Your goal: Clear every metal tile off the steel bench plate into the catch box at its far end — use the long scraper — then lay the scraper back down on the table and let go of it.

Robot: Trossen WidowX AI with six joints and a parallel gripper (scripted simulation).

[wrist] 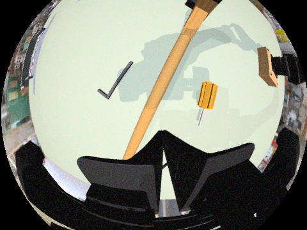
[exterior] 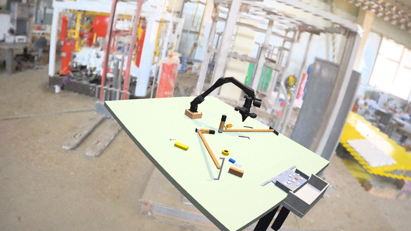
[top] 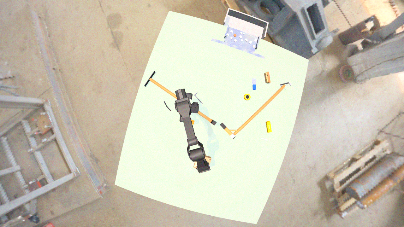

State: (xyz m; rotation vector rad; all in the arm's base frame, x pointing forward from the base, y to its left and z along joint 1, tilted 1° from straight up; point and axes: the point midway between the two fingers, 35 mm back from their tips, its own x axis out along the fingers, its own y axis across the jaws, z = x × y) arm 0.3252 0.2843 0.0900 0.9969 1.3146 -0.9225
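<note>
The handle [top: 161,87] [exterior: 247,130] [wrist: 160,86] looks like smooth, possibly matt wood.

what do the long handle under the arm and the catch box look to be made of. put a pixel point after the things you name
Handle [top: 163,88] [exterior: 248,130] [wrist: 160,86]: probably smooth wood, going by its tan-orange colour and, up close, faint streaks.
Catch box [top: 266,29] [exterior: 300,207]: perhaps painted sheet metal, matt grey with thin flat walls; plastic is possible.

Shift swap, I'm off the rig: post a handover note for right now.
Gripper: shut, nothing held, above the table near the black-bladed long tool.
Second long tool, thin metal head: on the table. Which one counts as the scraper, I can't tell for sure.
Tiles: on the bench plate.
Catch box: far end, no tiles visible.
Done: no clearing evident.
Left: grasp scraper, sweep all tiles, lay it down, release.
</note>
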